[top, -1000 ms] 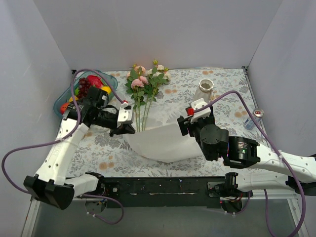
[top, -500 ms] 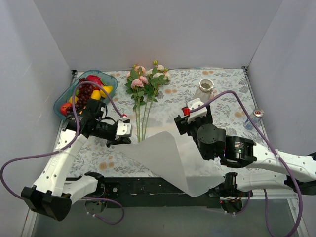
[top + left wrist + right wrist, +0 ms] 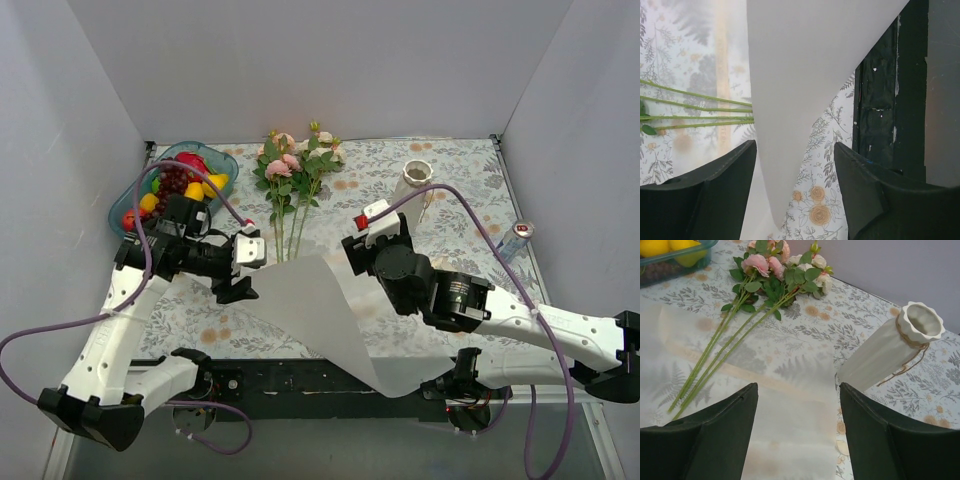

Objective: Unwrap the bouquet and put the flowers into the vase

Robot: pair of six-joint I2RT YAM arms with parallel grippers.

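Top external view: I judge unwrapping done; paper [image 3: 320,310] lies loose, near. My left pincer [image 3: 795,147] and right pincer [image 3: 797,390] stand apart, empty. Flowers [image 3: 290,165] lie far-centre, vase [image 3: 415,180] to their right. Next: grip the stems.

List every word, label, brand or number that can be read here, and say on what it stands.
No text can be read.
The small silver can at the right has a red mark on top, too small to read.
The vase and the white paper show no writing.
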